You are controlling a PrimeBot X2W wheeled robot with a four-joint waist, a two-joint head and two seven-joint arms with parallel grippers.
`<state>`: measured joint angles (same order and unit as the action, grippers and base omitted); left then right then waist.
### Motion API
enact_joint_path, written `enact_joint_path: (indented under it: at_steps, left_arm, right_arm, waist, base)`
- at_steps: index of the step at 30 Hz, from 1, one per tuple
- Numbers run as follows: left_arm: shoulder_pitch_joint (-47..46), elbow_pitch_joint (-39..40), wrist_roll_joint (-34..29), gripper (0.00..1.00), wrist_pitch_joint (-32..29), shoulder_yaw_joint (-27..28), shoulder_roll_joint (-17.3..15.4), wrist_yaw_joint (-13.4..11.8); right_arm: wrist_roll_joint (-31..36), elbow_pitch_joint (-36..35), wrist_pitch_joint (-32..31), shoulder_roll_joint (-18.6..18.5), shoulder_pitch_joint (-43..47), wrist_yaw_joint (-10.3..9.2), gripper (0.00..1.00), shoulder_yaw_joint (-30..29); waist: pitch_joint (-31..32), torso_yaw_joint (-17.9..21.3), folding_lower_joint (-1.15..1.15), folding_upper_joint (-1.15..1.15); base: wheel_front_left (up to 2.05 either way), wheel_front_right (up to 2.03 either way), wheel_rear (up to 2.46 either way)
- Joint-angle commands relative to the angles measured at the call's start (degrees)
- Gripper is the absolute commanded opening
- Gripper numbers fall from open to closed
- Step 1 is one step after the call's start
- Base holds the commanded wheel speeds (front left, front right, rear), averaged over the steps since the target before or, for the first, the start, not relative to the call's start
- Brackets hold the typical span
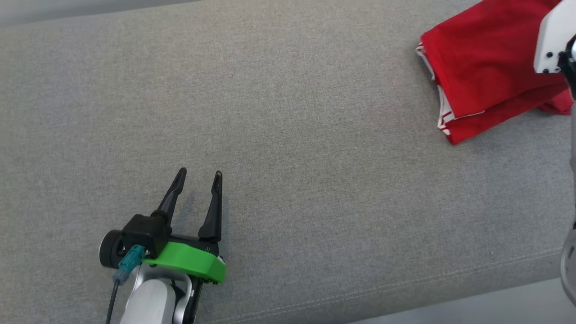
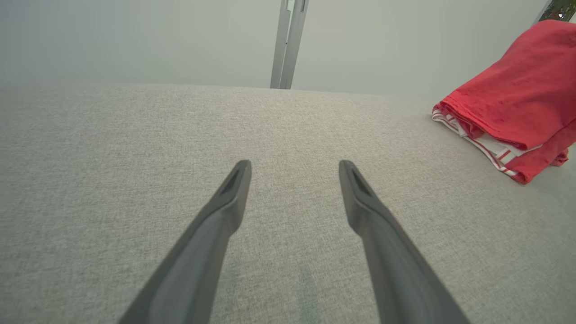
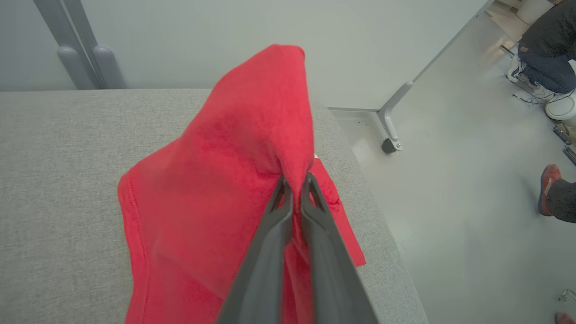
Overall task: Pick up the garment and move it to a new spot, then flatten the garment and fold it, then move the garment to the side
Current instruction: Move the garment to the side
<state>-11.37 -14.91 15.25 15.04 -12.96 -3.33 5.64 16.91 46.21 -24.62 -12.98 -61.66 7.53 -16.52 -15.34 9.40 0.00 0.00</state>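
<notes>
Right gripper [image 3: 296, 183] is clamped on a peak of the folded red garment [image 3: 211, 189] near the table [image 3: 58, 180] edge; left gripper [image 1: 199, 176] idles open, well apart. Only the top layer looks pinched, so the fold may spill open or slide off.

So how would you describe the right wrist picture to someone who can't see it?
The right gripper, two dark fingers, is shut on a fold of the red garment, holding it up in a peak over the grey fabric surface. Beyond the surface's edge lies pale floor, with a wheeled metal leg and a person's red shoe.
</notes>
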Motion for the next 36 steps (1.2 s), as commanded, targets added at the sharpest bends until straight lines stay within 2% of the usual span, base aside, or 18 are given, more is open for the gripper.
enact_joint_path:
  at_steps: [1, 9, 17, 18, 19, 27, 30, 36]
  left_arm:
    - [-1.3, -0.1, -0.4, 1.0, 0.2, 0.0, -0.2, 0.4]
    - [-2.7, -1.0, -1.4, 1.0, 0.2, -1.1, -1.1, 1.0]
    - [-3.5, -0.8, -2.4, 1.0, 0.2, -2.3, -2.1, 1.2]
    - [-3.6, -0.7, -2.5, 1.0, 0.2, -2.4, -2.2, 1.2]
    - [-3.7, -0.6, -2.6, 1.0, 0.1, -2.5, -2.4, 1.2]
    - [-4.3, 1.1, -3.3, 1.0, 0.1, -3.2, -3.5, 0.8]
    - [-4.3, 2.0, -2.7, 1.0, 0.1, -2.6, -3.5, 0.4]
    - [-2.3, 2.3, 1.4, 1.0, 0.1, -0.3, -2.2, -0.5]
  right_arm:
    - [1.0, 0.4, 0.3, -1.4, -1.1, -0.1, 0.0, -0.2]
    - [4.0, 0.9, 2.6, -7.1, -1.6, -0.1, 0.0, -3.9]
    - [9.0, -0.1, 3.9, -9.9, 0.2, -0.1, 0.0, -12.7]
    - [10.1, -0.4, 4.2, -10.0, 0.5, -0.1, 0.2, -13.8]
    - [11.2, -0.7, 4.0, -9.8, 0.6, -0.1, 1.0, -14.9]
    - [17.3, -2.1, 5.0, -8.3, 3.1, -0.1, 1.0, -21.8]
    - [17.9, -1.5, 5.3, -6.9, 4.0, -0.1, 1.0, -23.4]
    - [16.5, 1.0, 10.3, -3.8, 6.1, -0.1, 1.0, -23.8]
  waist:
    - [-1.5, 0.0, 0.0, 0.0]
    - [-3.6, -2.3, 0.0, 0.0]
    - [-6.0, -5.3, 0.0, 0.0]
    - [-6.4, -5.7, 0.0, 0.0]
    - [-6.7, -6.0, 0.0, 0.0]
    - [-7.6, -6.4, 0.0, 0.0]
    - [-6.8, -5.9, 0.0, 0.0]
    - [-2.7, -5.1, 0.0, 0.0]
  base:
    - [0.0, 0.0, 0.0]
    - [0.0, 0.0, 0.0]
    - [0.0, 0.0, 0.0]
    - [0.0, 0.0, 0.0]
    - [0.0, 0.0, 0.0]
    - [0.0, 0.0, 0.0]
    - [0.0, 0.0, 0.0]
    - [0.0, 0.0, 0.0]
